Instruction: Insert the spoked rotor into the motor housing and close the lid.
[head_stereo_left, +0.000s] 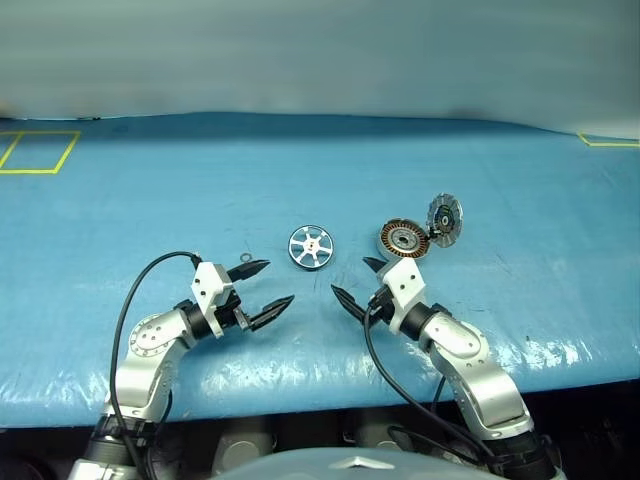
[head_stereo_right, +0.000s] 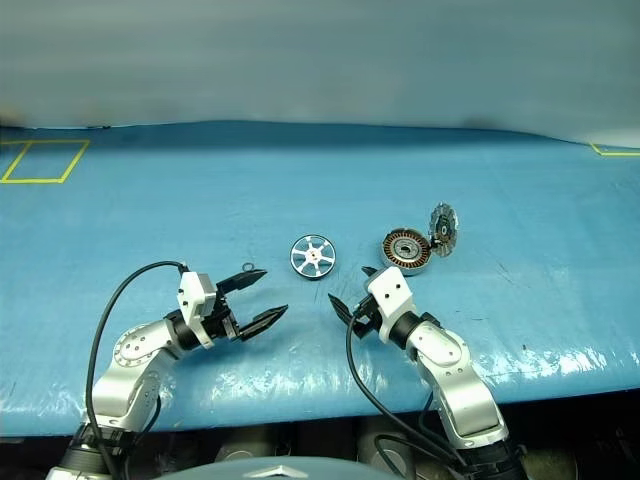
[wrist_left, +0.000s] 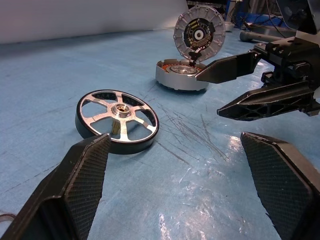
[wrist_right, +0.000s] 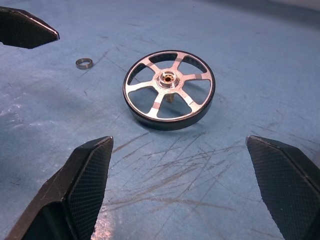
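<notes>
The spoked rotor (head_stereo_left: 310, 247), a shiny silver wheel with a dark rim, lies flat on the blue table cover, and also appears in both wrist views (wrist_left: 117, 120) (wrist_right: 169, 90). To its right sits the motor housing (head_stereo_left: 403, 239), copper windings showing. Its lid (head_stereo_left: 444, 219) stands tilted open on the far right edge, inner face towards me (wrist_left: 199, 34). My left gripper (head_stereo_left: 280, 282) is open, low over the table, near and left of the rotor. My right gripper (head_stereo_left: 349, 275) is open too, near and right of the rotor, just in front of the housing. Neither gripper holds or touches anything.
A small metal ring (head_stereo_left: 246, 257) lies on the cover beside my left gripper's far fingertip (wrist_right: 30, 30). Yellow tape squares (head_stereo_left: 40, 150) mark the far left and far right of the table. The table's front edge (head_stereo_left: 330, 385) runs just below both arms.
</notes>
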